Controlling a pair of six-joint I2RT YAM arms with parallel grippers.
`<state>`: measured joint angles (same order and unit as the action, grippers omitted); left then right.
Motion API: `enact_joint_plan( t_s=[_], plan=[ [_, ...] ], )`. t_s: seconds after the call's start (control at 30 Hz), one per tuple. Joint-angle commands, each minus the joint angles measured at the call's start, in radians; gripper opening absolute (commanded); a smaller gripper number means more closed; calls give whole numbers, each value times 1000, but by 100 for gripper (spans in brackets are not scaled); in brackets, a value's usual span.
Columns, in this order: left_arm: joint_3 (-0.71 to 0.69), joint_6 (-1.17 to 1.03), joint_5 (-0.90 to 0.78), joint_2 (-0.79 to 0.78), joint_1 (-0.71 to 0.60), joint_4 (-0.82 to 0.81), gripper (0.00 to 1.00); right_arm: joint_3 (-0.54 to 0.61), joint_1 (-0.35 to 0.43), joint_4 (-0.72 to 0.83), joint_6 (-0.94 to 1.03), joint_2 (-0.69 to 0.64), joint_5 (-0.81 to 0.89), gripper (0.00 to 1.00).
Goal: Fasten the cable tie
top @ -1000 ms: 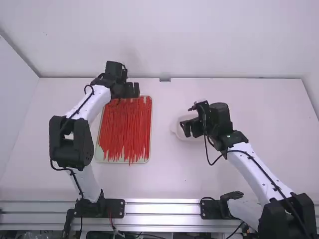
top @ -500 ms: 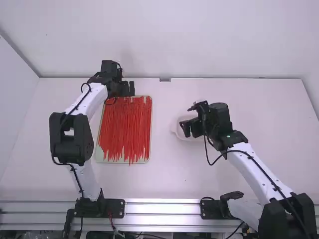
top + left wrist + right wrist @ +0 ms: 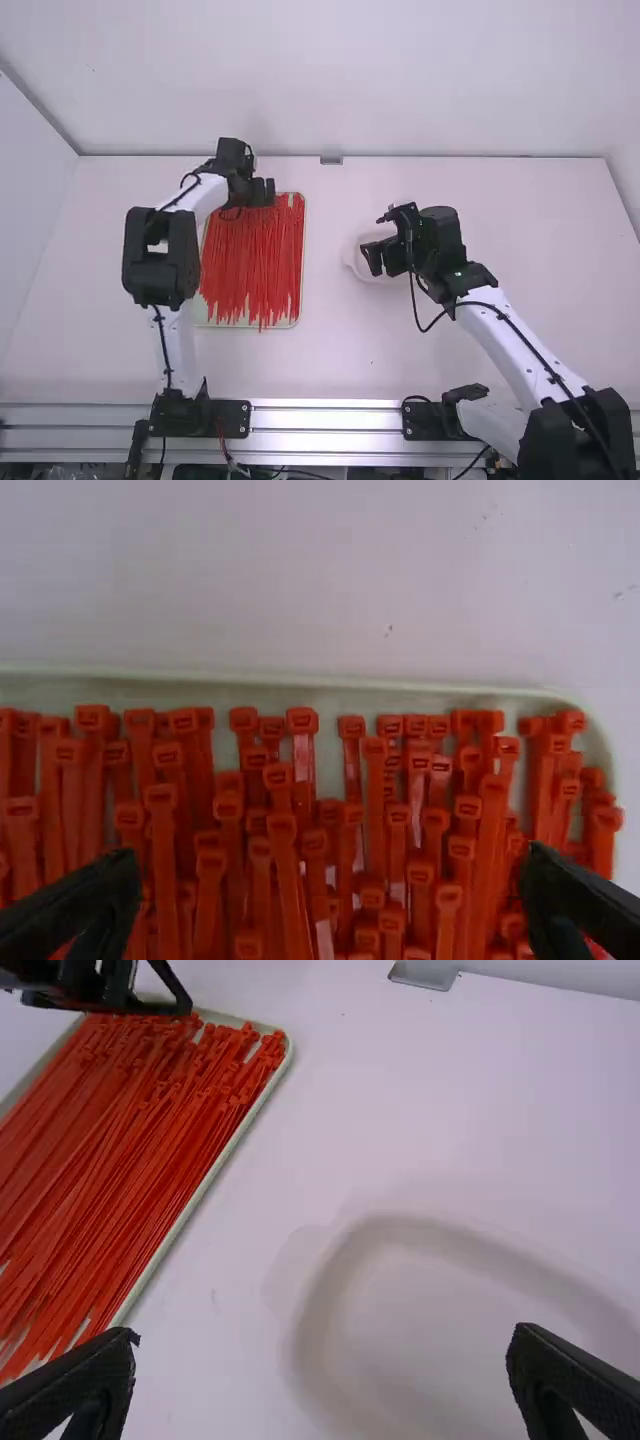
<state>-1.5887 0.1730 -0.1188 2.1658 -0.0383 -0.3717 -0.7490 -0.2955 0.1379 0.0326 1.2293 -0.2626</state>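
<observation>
1. The right gripper [image 3: 384,252] hovers near the table [image 3: 520,210] centre. Its fingers are spread wide and hold nothing.
2. A shallow white dish [image 3: 352,262] sits directly below the right gripper, with its visible edge toward 8 o'clock of the gripper.
3. The tray [image 3: 200,315] lies at 9 o'clock of the dish, well apart from it. Its long axis runs 6 to 12 o'clock.
4. The red cable ties [image 3: 250,260] lie loose in the tray, side by side, covering nearly all of it. Their heads point toward 12 o'clock.
5. The left gripper [image 3: 256,190] is low over the tray's 12 o'clock end. Its fingers are spread wide, 1 on each side of the tie heads, gripping none.
6. A small grey bracket [image 3: 331,158] sits at the table's 12 o'clock edge.
</observation>
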Motion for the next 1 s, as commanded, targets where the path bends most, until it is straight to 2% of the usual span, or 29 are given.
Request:
enact_joint_plan(
  t_s=[0.0,0.43,0.63,0.87,0.97],
  plan=[
    [-5,-5,-5,42,-3,8,99,-35,-6,1,-2,6,-3,99],
    [-2,-5,-109,49,-1,40,99,-35,-6,1,1,6,-3,99],
    [-2,-5,-105,49,-3,45,100,-35,-6,0,2,6,-3,99],
    [-2,21,-102,49,-3,51,86,-35,-6,-1,2,6,-3,99],
    [-2,21,-101,49,-3,51,77,-35,-6,0,2,6,-3,99]
  ],
)
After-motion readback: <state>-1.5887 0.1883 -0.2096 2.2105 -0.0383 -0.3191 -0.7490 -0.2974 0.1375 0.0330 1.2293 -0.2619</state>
